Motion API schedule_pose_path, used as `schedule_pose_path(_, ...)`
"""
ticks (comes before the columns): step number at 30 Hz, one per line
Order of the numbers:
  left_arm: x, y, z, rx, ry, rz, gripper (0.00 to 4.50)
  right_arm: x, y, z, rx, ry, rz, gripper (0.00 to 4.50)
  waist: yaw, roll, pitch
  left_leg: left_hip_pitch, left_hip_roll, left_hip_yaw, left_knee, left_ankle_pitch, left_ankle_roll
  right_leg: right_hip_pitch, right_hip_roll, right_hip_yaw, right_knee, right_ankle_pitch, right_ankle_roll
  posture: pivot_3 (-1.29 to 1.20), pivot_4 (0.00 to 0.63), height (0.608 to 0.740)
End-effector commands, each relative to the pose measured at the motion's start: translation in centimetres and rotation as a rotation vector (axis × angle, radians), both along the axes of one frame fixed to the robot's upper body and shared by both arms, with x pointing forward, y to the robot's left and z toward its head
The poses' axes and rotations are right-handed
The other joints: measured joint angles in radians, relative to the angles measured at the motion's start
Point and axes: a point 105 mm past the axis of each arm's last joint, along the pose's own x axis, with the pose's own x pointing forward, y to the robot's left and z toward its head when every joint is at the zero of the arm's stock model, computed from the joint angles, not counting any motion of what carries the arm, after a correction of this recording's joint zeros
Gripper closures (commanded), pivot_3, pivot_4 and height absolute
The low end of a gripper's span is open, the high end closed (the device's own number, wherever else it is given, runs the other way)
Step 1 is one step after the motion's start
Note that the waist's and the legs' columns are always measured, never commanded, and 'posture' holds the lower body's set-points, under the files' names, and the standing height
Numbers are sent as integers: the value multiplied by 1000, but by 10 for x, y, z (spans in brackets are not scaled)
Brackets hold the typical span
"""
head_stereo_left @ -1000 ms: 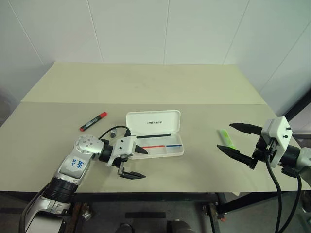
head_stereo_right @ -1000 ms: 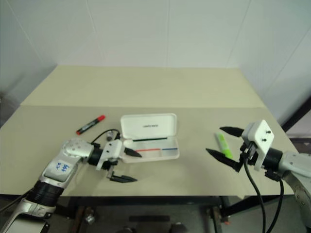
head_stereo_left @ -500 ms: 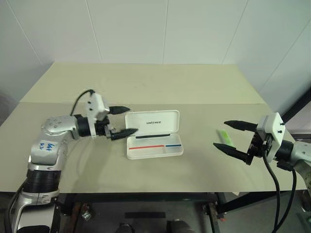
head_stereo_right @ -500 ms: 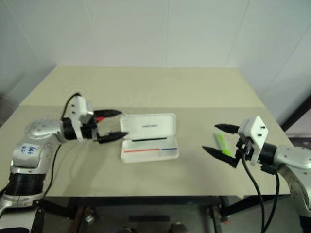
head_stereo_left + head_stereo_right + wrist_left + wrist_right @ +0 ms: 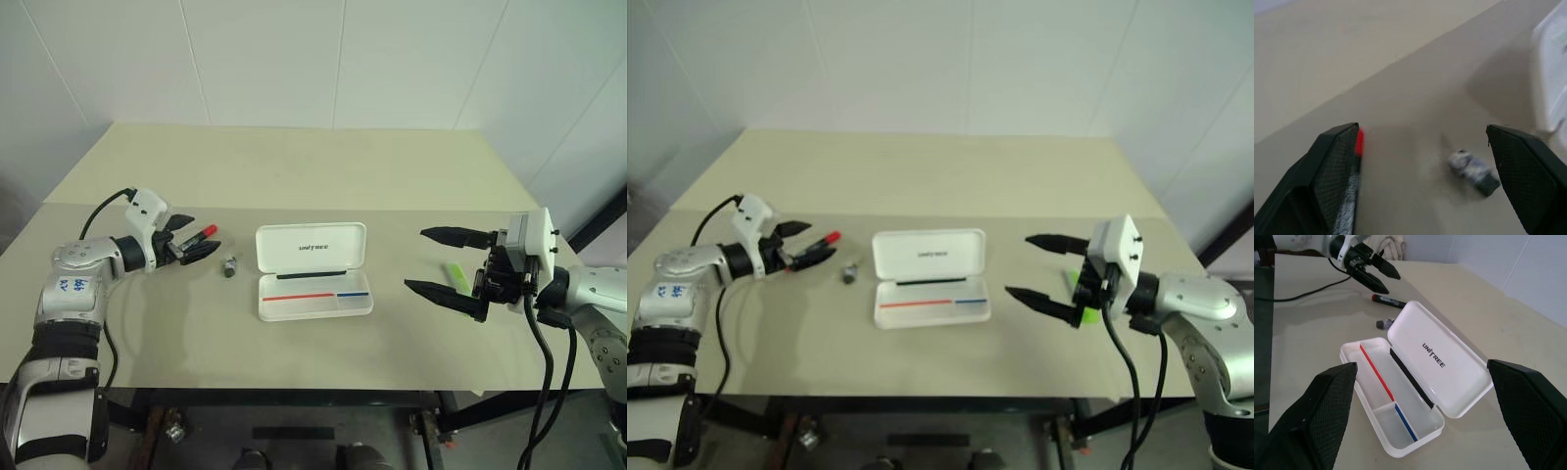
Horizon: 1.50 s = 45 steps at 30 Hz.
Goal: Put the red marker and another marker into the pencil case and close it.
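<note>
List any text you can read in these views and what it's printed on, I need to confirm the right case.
"UNITREE": dark logo on the inside of the open lid of the white pencil case.
Blue handwritten marks on the left forearm cover: too small to read.
Print on the red marker: too small to read.
</note>
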Motion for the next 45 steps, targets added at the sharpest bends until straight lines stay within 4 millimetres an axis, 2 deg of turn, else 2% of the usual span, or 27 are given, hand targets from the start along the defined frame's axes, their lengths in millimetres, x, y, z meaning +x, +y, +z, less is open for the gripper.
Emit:
schedule_pose_path(1, 6, 18, 8, 25, -22, 76, 35, -3, -4, 6, 1, -41, -23, 0, 0, 0, 0, 0, 0, 0, 0, 0, 0, 0, 0, 0, 0, 0, 0, 0, 150, 740)
schedule_pose_path(5, 14, 29, 2, -54, 26, 129, 35, -4, -9, 3, -4, -31, -52, 0, 1, 0, 0, -1, 0, 1, 0, -1, 0, 0, 0, 0, 0, 0, 0, 0, 150, 740)
schedule_pose_path(9, 15, 25, -20, -69, 151, 106, 35, -4, -11, 1, -11, -28, -68, 0, -3, 0, 0, 0, 0, 1, 0, -1, 0, -1, 0, 0, 0, 0, 0, 0, 150, 740)
schedule_pose_path(13, 20, 33, -24, -104, 172, 178, 35, -5, -13, 1, -9, -27, -82, 0, -4, -1, 0, -1, 0, 1, 0, -1, 0, -1, 0, 0, 0, 0, 0, 0, 150, 740)
schedule_pose_path(21, 18, 41, -42, -68, 247, 232, 35, -7, -19, 2, -18, -28, -115, 0, -3, -1, 0, -1, 0, 2, 0, -1, 0, -3, 0, 0, 1, 0, 0, 0, 150, 740)
schedule_pose_path(23, 15, 42, -52, -36, 291, 235, 35, -7, -20, 2, -20, -27, -120, 0, -3, -1, 0, -1, 0, 2, 0, -1, 0, -3, 0, 0, 1, 0, 0, 0, 150, 740)
schedule_pose_path(26, 12, 41, -62, -16, 324, 229, 649, -7, -21, 2, -23, -27, -126, 0, -4, -1, 0, -1, 0, 3, 0, -1, 0, -3, 0, 0, 1, 0, 0, 0, 150, 740)
schedule_pose_path(33, 13, 38, -62, -4, 329, 217, 2845, -7, -22, 3, -29, -33, -134, 0, -1, -1, 0, -1, 0, 3, 0, -1, 0, -3, 0, 1, 2, 0, 0, 0, 150, 740)
schedule_pose_path(36, 14, 36, -56, 7, 310, 197, 3777, -6, -23, 4, -34, -38, -139, 0, 0, -1, 0, -1, 0, 3, 0, -1, 0, -3, 0, 1, 1, 0, 0, 0, 150, 740)
schedule_pose_path(39, 16, 33, -48, 25, 289, 168, 3838, -6, -25, 5, -36, -40, -141, 0, 2, -1, 0, -1, 0, 3, 0, -1, 0, -3, 0, 1, 1, 0, 0, 0, 150, 740)
schedule_pose_path(45, 30, 17, 11, 108, 97, 74, 3838, -8, -25, 9, -32, -47, -139, 0, 11, -3, 2, -1, 0, 3, 1, -1, 0, -3, 0, 0, 2, 0, 0, 0, 150, 740)
